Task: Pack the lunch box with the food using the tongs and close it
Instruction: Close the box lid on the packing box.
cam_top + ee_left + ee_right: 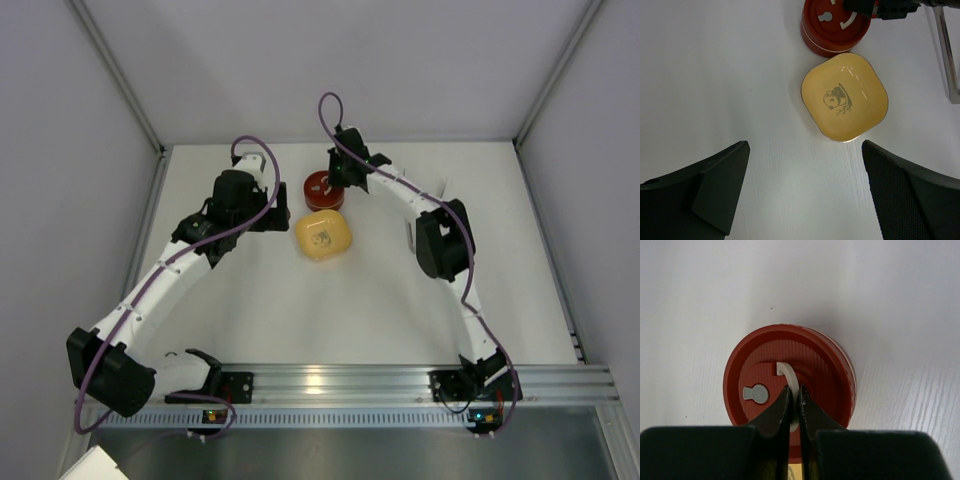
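The red lunch box [318, 190] stands at the back middle of the table with its flat red lid [825, 370] lying on top. My right gripper [795, 396] is shut on the lid's white curved handle [788, 372], pinching it from above. In the left wrist view the lunch box [832, 35] shows at the top edge. The slim silver tongs [946, 55] lie at that view's right edge, partly cut off. My left gripper [805, 147] hangs open over bare table, short of the yellow dish, holding nothing. No food shows in any view.
A yellow rounded-square dish [322, 235] with a panda drawing sits just in front of the lunch box, almost touching it; it holds nothing [845, 97]. White walls close the table in at the back and sides. An aluminium rail [400, 380] runs along the near edge.
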Tool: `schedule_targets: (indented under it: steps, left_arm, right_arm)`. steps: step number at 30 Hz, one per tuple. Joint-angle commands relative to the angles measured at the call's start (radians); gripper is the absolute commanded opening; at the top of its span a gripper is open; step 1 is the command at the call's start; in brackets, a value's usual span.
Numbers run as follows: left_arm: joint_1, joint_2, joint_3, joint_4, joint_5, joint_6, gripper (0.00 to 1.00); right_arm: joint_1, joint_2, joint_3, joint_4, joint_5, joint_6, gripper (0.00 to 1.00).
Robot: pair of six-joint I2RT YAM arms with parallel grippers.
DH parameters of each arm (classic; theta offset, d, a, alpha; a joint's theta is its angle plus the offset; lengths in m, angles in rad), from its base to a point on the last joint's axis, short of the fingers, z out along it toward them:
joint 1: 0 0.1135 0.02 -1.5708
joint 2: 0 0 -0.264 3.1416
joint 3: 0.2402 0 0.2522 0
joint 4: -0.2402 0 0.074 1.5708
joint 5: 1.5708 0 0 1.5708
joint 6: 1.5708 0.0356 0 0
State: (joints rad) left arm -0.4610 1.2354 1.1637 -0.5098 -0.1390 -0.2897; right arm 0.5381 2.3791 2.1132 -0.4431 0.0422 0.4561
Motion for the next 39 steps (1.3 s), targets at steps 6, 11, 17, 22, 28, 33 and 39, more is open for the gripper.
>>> schedule_targets:
  steps: [6,11,17,22,28,33,39]
  left_arm:
    - [0.001,-0.002,-0.002,0.008,-0.01,0.001,0.99]
    - [0.001,-0.002,-0.002,0.008,-0.011,0.001,0.99]
    - [0.001,-0.001,-0.004,0.008,-0.01,0.001,0.99]
    - [0.001,-0.002,-0.002,0.007,-0.01,0.001,0.99]
    - [-0.001,-0.002,-0.001,0.007,-0.011,0.001,0.99]
    - [0.001,-0.007,-0.002,0.008,-0.01,0.003,0.99]
    - [0.001,-0.007,-0.002,0.007,-0.011,0.001,0.99]
  right_arm:
    - [-0.024,-0.015,-0.073,-0.005,0.002,0.042,0.0]
    - [-0.033,-0.011,-0.108,0.004,-0.007,0.068,0.0]
    - [-0.04,-0.012,-0.154,0.018,-0.013,0.078,0.07]
    - [-0.04,-0.04,-0.17,0.023,0.013,0.078,0.35]
    - [-0.04,-0.064,-0.167,0.026,0.019,0.07,0.41]
    - [-0.04,-0.072,-0.15,0.021,0.005,0.061,0.45]
    - [-0.036,-0.115,-0.162,0.053,0.008,0.046,0.5]
